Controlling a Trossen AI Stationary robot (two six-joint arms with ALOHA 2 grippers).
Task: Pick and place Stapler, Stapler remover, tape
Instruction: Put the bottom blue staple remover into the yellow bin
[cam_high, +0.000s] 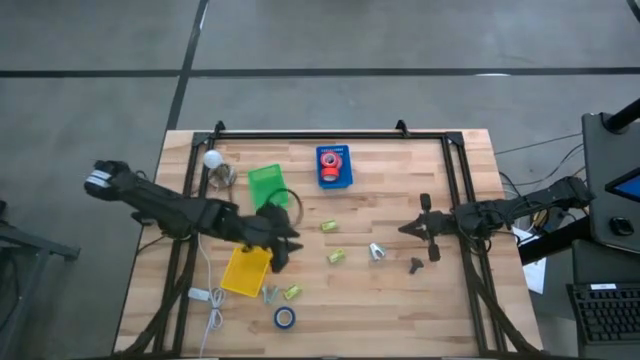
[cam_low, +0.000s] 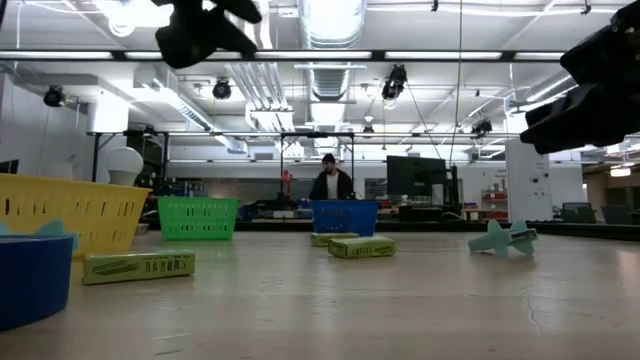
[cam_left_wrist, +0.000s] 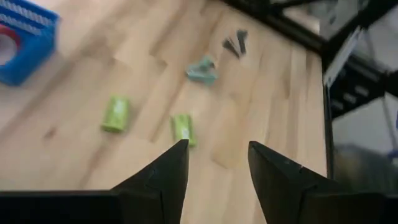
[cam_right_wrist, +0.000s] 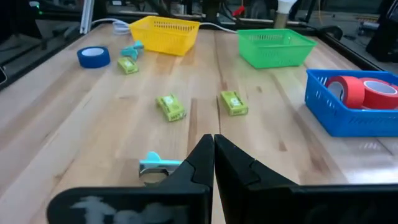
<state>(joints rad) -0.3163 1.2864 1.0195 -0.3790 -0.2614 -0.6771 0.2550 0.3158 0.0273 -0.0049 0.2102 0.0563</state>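
The left gripper (cam_high: 283, 238), jaws spread and empty, moves above the table to the right of the yellow bin (cam_high: 246, 271) near the table's (cam_high: 400, 300) left edge, while red tape (cam_high: 332, 165) fills the blue bin (cam_high: 345, 180) by the far edge and the right gripper (cam_high: 408, 229) waits pressed together.

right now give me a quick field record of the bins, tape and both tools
blue bin: holds red tape
yellow bin: beside left tool
green bin: empty
blue tape: loose on the table, near front edge
left tool: open, empty, above the table near yellow bin
right tool: shut, empty, at right side
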